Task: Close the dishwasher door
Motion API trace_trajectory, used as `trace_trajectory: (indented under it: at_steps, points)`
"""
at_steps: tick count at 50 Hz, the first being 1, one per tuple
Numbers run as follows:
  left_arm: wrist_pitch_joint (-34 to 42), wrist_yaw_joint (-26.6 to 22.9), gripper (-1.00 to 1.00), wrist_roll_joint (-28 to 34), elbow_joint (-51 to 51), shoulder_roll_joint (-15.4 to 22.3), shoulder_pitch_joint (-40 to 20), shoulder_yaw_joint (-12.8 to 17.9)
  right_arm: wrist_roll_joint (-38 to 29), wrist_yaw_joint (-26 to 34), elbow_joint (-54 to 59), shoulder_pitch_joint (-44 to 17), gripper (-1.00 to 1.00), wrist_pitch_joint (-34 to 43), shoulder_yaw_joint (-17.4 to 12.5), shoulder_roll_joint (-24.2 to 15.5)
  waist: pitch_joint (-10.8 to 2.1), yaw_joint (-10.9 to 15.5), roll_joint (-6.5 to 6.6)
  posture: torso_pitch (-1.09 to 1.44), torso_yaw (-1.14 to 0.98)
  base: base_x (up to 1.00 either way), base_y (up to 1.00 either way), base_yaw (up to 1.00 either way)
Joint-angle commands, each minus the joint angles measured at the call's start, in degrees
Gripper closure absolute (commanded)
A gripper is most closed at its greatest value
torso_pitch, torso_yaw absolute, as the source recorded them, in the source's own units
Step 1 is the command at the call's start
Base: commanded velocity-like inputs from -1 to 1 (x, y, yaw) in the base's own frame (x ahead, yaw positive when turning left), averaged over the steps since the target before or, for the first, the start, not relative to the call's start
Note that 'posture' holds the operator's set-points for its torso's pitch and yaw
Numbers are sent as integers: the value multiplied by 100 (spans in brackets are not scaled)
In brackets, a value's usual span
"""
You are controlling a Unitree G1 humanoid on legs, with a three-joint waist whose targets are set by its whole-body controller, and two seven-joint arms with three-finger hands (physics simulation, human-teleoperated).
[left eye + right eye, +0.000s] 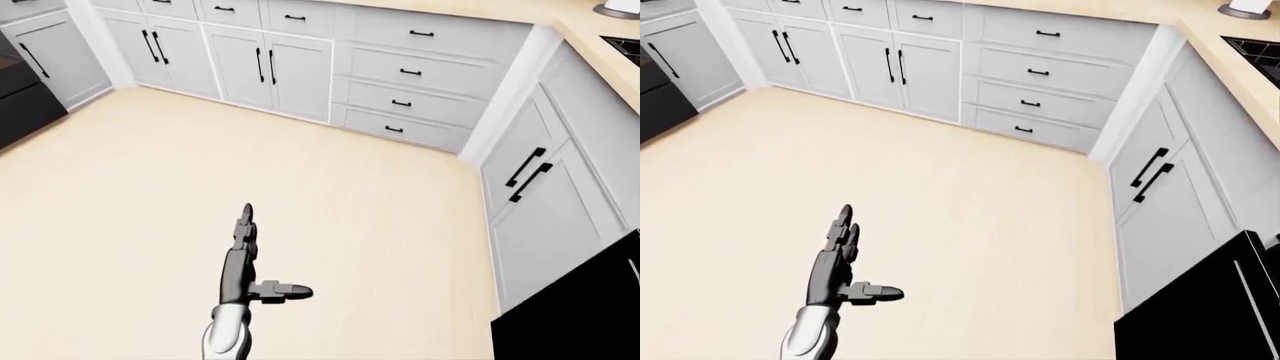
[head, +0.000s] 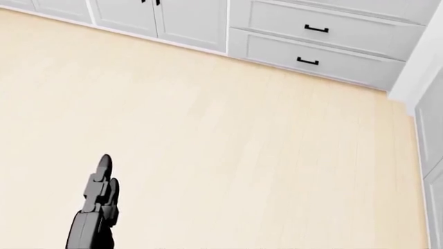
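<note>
Pale wood floor (image 1: 330, 202) fills most of every view, with boards running lengthwise toward the cabinets. White cabinets (image 1: 270, 64) line the top of the left-eye view; door pairs carry vertical black handles. Right of them, a stack of drawers (image 1: 410, 75) with short horizontal black handles. The bottom two drawers also show at the top of the head view. A second cabinet run (image 1: 545, 195) meets the first at a corner and goes down the right side, two slanted black handles on its doors. Light tabletop (image 1: 1230, 56) caps it. Grey round object (image 1: 1245, 9) at top right, too cropped to identify. Dark appliance (image 1: 22, 101) at left edge.
</note>
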Motion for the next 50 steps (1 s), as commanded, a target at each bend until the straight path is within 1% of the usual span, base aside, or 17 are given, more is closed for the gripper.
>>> trace_trajectory:
  at_steps: [1,12,28,50]
  points:
    - [-166,2,-100,-16,-254,0,-86,-2,294,-316,50,106,-100,-90,-211,-256,-52,-54,-78,0,0,0,0,0]
    - [-183,12,-100,-12,-227,-1,-97,-1,510,-160,53,285,-100,-41,-312,-454,-58,-49,-90,0,0,0,0,0]
    - [-154,11,-100,-21,-296,-2,-67,-4,662,-110,45,419,-100,68,-355,-678,-69,-32,-128,0,0,0,0,0]
    - [-147,20,-100,-21,-300,-6,-73,-9,749,-44,23,483,-100,99,-387,-771,-96,8,-126,0,0,0,0,0]
